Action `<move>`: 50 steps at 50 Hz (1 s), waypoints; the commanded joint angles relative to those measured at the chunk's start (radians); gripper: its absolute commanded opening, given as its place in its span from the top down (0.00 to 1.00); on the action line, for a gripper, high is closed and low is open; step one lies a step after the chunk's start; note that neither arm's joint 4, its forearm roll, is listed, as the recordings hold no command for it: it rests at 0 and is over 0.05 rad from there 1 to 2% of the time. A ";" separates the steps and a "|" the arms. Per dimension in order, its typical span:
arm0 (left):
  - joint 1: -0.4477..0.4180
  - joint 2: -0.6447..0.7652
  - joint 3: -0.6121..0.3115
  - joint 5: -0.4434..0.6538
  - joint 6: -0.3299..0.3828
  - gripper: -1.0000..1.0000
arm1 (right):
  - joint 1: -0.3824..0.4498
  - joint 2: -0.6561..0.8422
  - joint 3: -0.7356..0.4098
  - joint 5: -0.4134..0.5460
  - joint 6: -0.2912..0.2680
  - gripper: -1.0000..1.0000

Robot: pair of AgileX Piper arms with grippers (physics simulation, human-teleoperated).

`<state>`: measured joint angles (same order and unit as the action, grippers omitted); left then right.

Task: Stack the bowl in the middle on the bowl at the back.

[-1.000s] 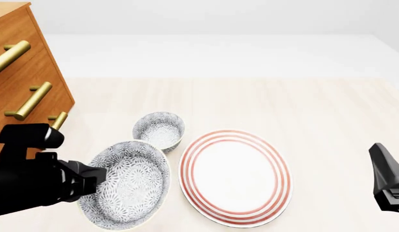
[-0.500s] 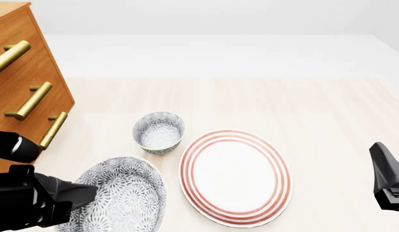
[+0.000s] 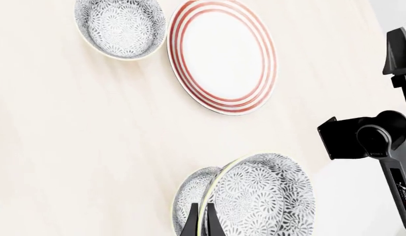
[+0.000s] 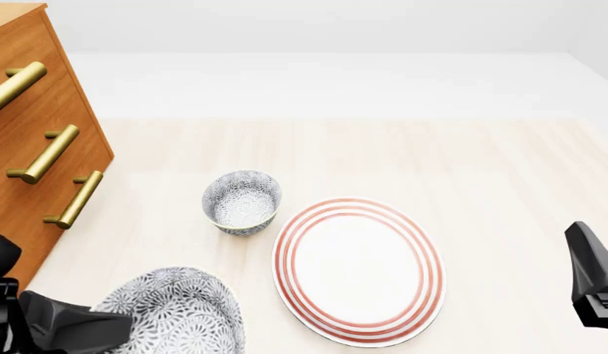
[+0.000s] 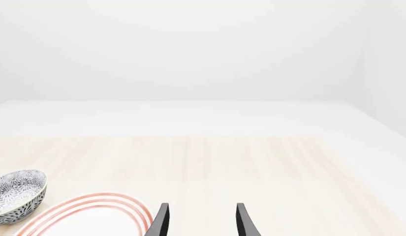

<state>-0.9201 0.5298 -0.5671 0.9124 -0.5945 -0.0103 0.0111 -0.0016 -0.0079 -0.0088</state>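
Note:
The bowl in the middle (image 4: 177, 313), wide with a grey-and-white floral pattern and a cream rim, hangs tilted at the near left. My left gripper (image 4: 124, 326) is shut on its rim; the left wrist view shows that rim (image 3: 204, 206) pinched between the two fingers (image 3: 192, 225). The bowl at the back (image 4: 242, 200), narrower and deeper, stands upright on the table farther away and a little to the right, and appears as well in the left wrist view (image 3: 120, 27) and right wrist view (image 5: 16, 194). My right gripper (image 5: 201, 220) is open and holds nothing, at the near right edge (image 4: 592, 284).
A big white plate with red rings (image 4: 359, 270) lies right of both bowls. A wooden drawer cabinet with brass handles (image 4: 38, 133) stands along the left side. The right arm (image 3: 377, 142) crosses the left wrist view.
My left gripper has drawn back toward the near left with the wide bowl in it, away from the deep bowl. The right arm has barely moved.

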 commanded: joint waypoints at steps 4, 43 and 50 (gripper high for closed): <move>-0.070 -0.045 0.066 -0.002 -0.063 1.00 | 0.002 -0.010 -0.001 0.010 -0.003 0.00; -0.158 0.167 0.233 -0.300 -0.089 1.00 | 0.001 -0.009 0.000 0.008 0.000 0.00; -0.166 0.173 0.247 -0.310 -0.096 0.00 | 0.001 -0.009 0.000 0.009 -0.001 0.00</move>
<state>-1.0678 0.6782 -0.3385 0.6392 -0.6814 -0.0092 0.0024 -0.0014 0.0006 -0.0094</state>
